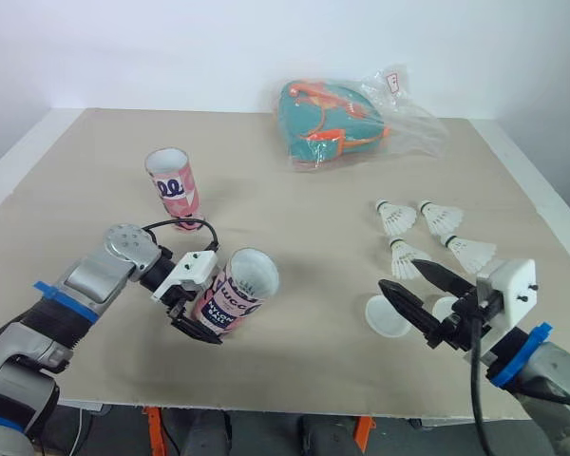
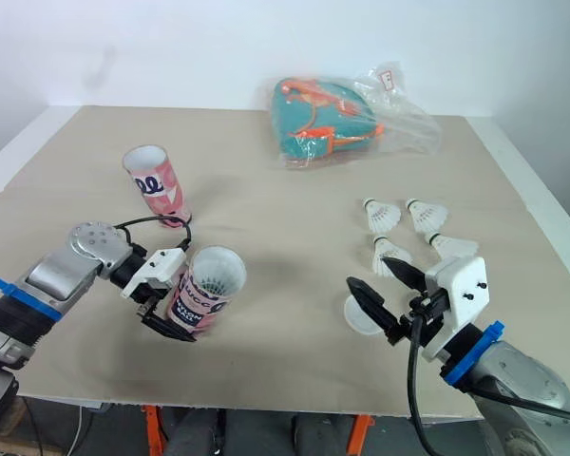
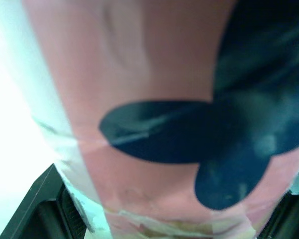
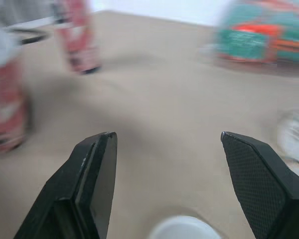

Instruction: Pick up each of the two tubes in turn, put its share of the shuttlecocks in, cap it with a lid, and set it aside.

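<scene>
My left gripper (image 1: 192, 299) is shut on a pink tube (image 1: 234, 291) with dark lettering, held tilted above the table near its front, open mouth up and to the right. The same tube's pink wall (image 3: 154, 114) is close up in the left wrist view. A second pink tube (image 1: 174, 188) stands upright farther back on the left. Several white shuttlecocks (image 1: 396, 218) lie in a cluster at the right. My right gripper (image 1: 420, 294) is open well above a white lid (image 1: 388, 315) near the front right; a second lid (image 1: 446, 306) lies partly behind its fingers.
A teal and orange bag in clear plastic (image 1: 337, 122) lies at the back centre. The tan table (image 1: 294, 218) ends close in front of both grippers and near the shuttlecocks on the right.
</scene>
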